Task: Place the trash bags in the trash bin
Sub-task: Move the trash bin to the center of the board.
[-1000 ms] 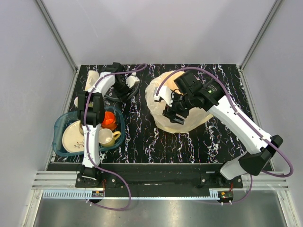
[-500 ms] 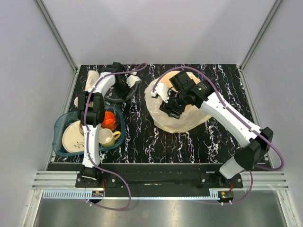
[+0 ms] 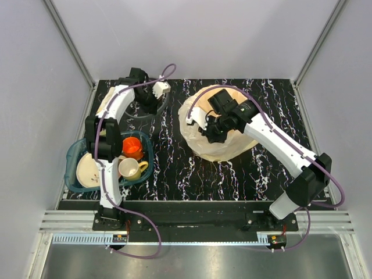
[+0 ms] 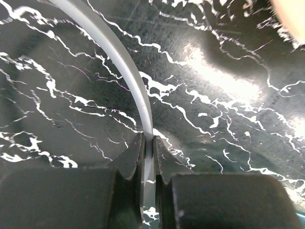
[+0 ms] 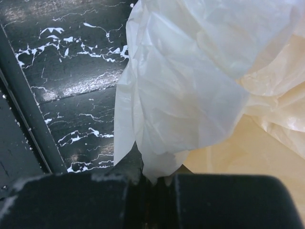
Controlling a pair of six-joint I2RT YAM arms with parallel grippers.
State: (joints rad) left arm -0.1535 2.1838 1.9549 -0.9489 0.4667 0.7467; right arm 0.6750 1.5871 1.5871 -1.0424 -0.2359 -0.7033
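Note:
The trash bags [image 3: 224, 148] lie as a pale crinkly sheet draped over the cream-yellow trash bin [image 5: 248, 162] at centre right of the table. My right gripper [image 3: 210, 132] sits on the sheet's left side. In the right wrist view this gripper [image 5: 157, 179] is shut on a fold of the whitish film [image 5: 190, 86]. At the back left my left gripper [image 3: 153, 99] is shut on a thin grey ring band [image 3: 142, 115] that it is lifting off the table. In the left wrist view the band [image 4: 121, 62] curves away from the closed fingers [image 4: 131, 157].
A teal tray [image 3: 74, 152] at the front left holds a cream plate [image 3: 87, 170], an orange cup [image 3: 132, 146] and a yellow mug [image 3: 130, 168]. A cream object [image 3: 104, 107] lies near the back left edge. Grey walls enclose the black marbled table.
My left gripper has closed on the grey ring band, and its arm has shifted toward the back left. My right gripper has moved slightly down over the bin and closed on the bag film.

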